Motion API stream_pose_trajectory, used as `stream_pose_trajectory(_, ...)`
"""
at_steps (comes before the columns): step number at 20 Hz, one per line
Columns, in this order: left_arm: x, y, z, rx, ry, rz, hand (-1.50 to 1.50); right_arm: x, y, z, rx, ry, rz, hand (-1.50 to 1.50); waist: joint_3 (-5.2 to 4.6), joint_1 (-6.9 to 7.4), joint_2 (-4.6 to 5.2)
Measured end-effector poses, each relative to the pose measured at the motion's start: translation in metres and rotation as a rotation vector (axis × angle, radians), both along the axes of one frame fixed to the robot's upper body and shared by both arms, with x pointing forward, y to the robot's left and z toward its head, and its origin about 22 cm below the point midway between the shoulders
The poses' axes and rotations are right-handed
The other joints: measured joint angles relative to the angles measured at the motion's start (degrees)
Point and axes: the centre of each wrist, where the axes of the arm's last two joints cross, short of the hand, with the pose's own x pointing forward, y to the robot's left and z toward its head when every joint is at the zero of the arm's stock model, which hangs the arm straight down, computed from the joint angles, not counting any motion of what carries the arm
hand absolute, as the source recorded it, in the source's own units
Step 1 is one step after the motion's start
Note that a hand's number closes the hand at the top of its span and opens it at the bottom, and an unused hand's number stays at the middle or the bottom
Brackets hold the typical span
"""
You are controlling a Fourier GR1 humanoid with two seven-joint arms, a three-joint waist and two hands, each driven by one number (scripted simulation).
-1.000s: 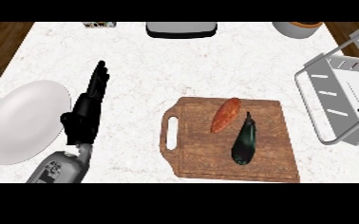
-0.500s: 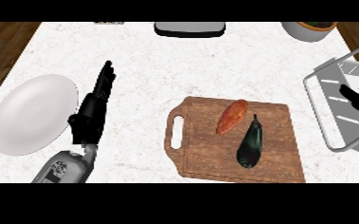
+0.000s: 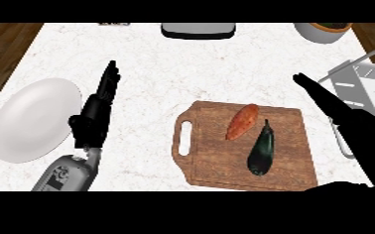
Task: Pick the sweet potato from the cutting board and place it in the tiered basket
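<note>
An orange sweet potato (image 3: 242, 121) lies slanted on the wooden cutting board (image 3: 219, 164), just left of a dark eggplant (image 3: 261, 149). The grey wire tiered basket (image 3: 354, 85) shows at the right edge. My right hand (image 3: 338, 112) comes in from the right with straight fingers, above the board's right side and in front of the basket, apart from the sweet potato. My left hand (image 3: 93, 114) rests open at the left, fingers pointing up, beside a white plate.
A white plate (image 3: 31, 119) lies at the left edge. A grey appliance (image 3: 198, 29) stands at the back centre and a bowl (image 3: 324, 30) at the back right. The board has a handle slot (image 3: 184, 138) on its left side.
My right hand has come into view at the right, over the board's edge. The view has shifted, so everything sits slightly to the right. My left hand stays resting.
</note>
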Motion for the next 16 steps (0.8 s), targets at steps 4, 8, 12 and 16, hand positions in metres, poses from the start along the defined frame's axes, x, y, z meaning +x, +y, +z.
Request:
stream_pose_trajectory(4,-0.003,0.003,-0.005,0.001,0.003,0.006,0.00,0.001,0.014,-0.001,-0.008,0.044,0.026,-1.50,0.03,-0.50,-0.12)
stream_pose_trajectory(8,-0.005,-0.001,-0.006,0.009,0.003,0.008,0.00,0.013,0.022,-0.008,-0.030,0.091,0.023,-1.50,0.06,-0.65,-0.13)
stream_pose_trajectory(12,-0.008,0.003,-0.007,0.005,-0.001,0.012,0.00,0.018,0.030,-0.016,-0.058,0.115,0.017,-1.50,0.07,-0.81,-0.16)
stream_pose_trajectory(16,-0.004,0.005,-0.007,0.010,0.002,0.019,0.00,0.018,0.032,-0.026,-0.111,0.124,0.012,-1.50,0.09,-1.08,-0.17)
